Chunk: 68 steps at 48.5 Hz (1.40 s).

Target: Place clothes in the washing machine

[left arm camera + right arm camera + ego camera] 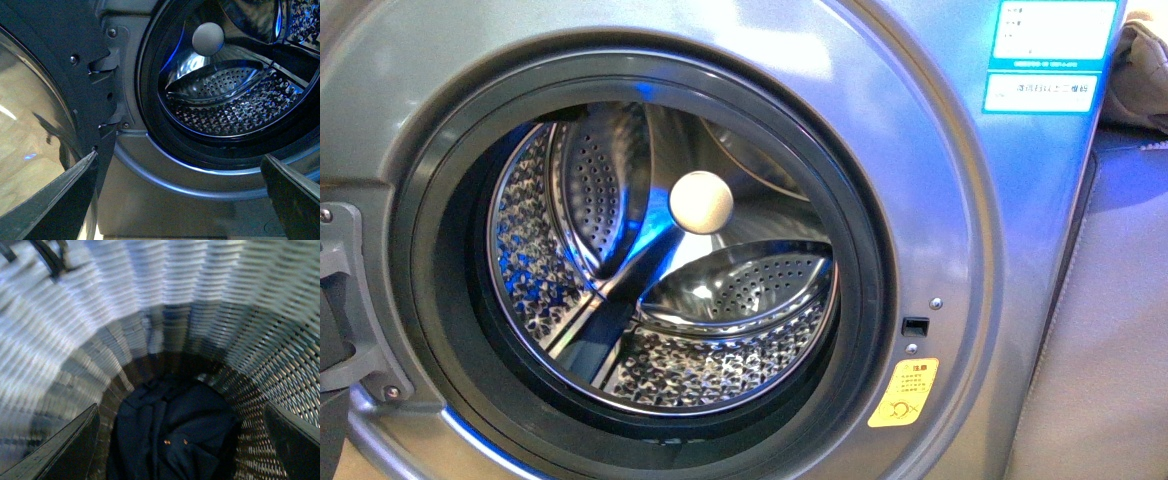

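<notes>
The silver-grey washing machine (960,200) fills the front view with its door open, its dark rubber gasket (865,250) ringing a shiny perforated steel drum (720,300) that holds no clothes. It also shows in the left wrist view (150,200). My left gripper (182,200) is open and empty, low in front of the porthole. The dark navy clothes (170,435), with two small metallic snaps, lie crumpled at the bottom of a woven basket (125,315). My right gripper (182,440) is open above them, inside the basket. Neither arm shows in the front view.
The open washer door (40,125) with its glass bowl and hinge (102,65) stands beside the left gripper. A yellow sticker (903,393) and blue labels (1050,50) mark the washer front. A beige fabric item (1140,70) lies at the right.
</notes>
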{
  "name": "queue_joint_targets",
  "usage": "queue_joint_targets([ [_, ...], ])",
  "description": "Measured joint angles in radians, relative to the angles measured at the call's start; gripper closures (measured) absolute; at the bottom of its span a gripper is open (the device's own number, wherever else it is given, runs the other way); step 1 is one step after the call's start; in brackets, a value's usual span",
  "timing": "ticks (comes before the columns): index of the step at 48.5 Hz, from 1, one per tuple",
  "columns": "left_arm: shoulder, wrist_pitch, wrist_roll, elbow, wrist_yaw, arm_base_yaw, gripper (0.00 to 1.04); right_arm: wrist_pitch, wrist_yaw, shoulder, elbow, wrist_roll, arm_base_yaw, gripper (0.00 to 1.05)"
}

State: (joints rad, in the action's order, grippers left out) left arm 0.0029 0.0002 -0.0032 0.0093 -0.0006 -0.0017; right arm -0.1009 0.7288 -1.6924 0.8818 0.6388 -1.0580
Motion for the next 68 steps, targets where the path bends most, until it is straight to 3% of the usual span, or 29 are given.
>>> queue_joint_targets([
  [8, 0.000, 0.000, 0.000, 0.000, 0.000, 0.000, 0.07, 0.079, -0.072, -0.168, 0.000, 0.114, 0.004, 0.08],
  [27, 0.000, 0.000, 0.000, 0.000, 0.000, 0.000, 0.07, 0.240, -0.206, -0.556, 0.099, 0.137, 0.016, 0.08],
  [50, 0.000, 0.000, 0.000, 0.000, 0.000, 0.000, 0.07, 0.457, -0.185, -0.866, 0.180, 0.036, 0.110, 0.08],
  [68, 0.000, 0.000, 0.000, 0.000, 0.000, 0.000, 0.07, 0.460, -0.185, -1.029, 0.340, -0.055, 0.178, 0.08],
])
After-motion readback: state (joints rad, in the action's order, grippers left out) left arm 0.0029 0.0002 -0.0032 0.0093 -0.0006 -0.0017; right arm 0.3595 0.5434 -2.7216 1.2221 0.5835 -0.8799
